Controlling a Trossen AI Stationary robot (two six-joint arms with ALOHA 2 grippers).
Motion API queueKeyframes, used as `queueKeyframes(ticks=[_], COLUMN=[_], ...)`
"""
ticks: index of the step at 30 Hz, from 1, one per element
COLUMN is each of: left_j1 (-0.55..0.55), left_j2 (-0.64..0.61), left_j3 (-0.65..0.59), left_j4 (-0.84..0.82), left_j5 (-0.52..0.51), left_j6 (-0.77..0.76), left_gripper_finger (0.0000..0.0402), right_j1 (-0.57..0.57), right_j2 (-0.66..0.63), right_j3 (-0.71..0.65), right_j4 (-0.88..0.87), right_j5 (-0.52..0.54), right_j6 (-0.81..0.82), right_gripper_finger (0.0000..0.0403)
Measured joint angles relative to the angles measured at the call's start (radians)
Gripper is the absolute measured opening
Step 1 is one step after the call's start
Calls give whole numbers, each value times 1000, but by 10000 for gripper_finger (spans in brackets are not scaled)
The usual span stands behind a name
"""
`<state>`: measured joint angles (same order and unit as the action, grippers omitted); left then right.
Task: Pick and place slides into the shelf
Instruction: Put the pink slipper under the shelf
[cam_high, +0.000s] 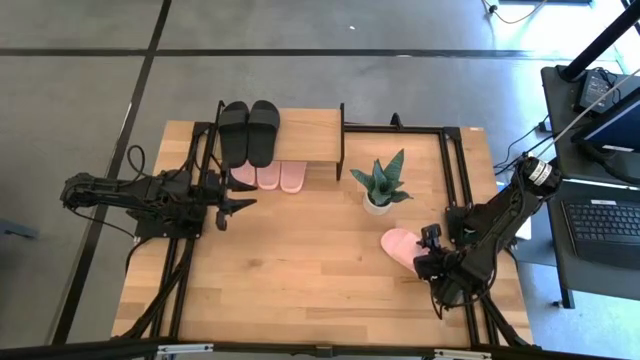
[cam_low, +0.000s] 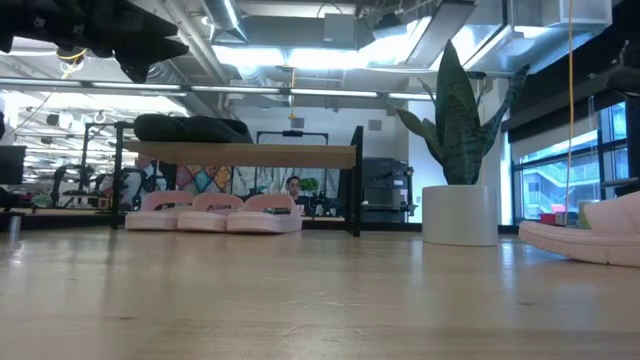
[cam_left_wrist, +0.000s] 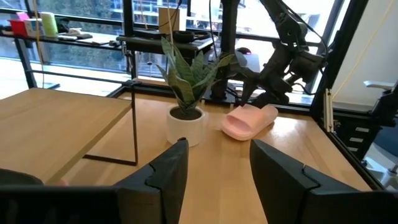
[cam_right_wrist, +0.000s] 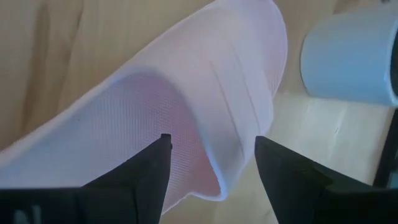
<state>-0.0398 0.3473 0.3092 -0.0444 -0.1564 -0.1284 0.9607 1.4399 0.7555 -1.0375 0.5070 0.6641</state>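
One light pink slide (cam_high: 400, 243) lies flat on the table at the right, near the potted plant. My right gripper (cam_high: 428, 250) is tipped down over that slide (cam_right_wrist: 205, 93), open, with a finger on either side of its wide strap; I cannot tell whether they touch it. The shelf (cam_high: 310, 135) stands at the far edge. Two black slides (cam_high: 250, 130) rest on its top board and three pink slides (cam_high: 268, 177) lie side by side under it. My left gripper (cam_high: 240, 207) waits open and level at the table's left, just in front of the shelf.
A potted snake plant (cam_high: 380, 185) in a white pot stands between the shelf and the loose slide. Black rails (cam_high: 455, 170) run along the table's sides. A wide stretch of bare wood lies across the table's middle and near side.
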Motion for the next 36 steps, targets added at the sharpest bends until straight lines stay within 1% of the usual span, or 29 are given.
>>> queueKeyframes(ticks=[6,10,13,17,23,24,25,30,33,36], left_j1=[0,0,0,0,0,0,0,0,0,0], left_j2=[0,0,0,0,0,0,0,0,0,0], left_j3=[0,0,0,0,0,0,0,0,0,0], left_j4=[0,0,0,0,0,0,0,0,0,0], left_j5=[-17,-17,-16,-16,-16,-16,-16,-16,-15,-14], left_j6=[0,0,0,0,0,0,0,-1,-27,-71], left_gripper_finger=[163,163,163,163,163,163,163,163,163,163], right_j1=[-18,-37,-55,-67,-77,-80,-82,-108,-132,-163], right_j2=[0,0,0,0,0,0,-1,-1,0,0], right_j3=[0,0,0,0,0,0,0,21,69,151], right_j4=[2,2,3,3,13,20,30,56,57,44], right_j5=[8,74,70,55,-3,-14,-23,-40,-48,-55], right_j6=[-93,-100,-100,-102,-93,-92,-90,-11,-15,-11], right_gripper_finger=[232,230,211,154,35,20,15,18,12,12])
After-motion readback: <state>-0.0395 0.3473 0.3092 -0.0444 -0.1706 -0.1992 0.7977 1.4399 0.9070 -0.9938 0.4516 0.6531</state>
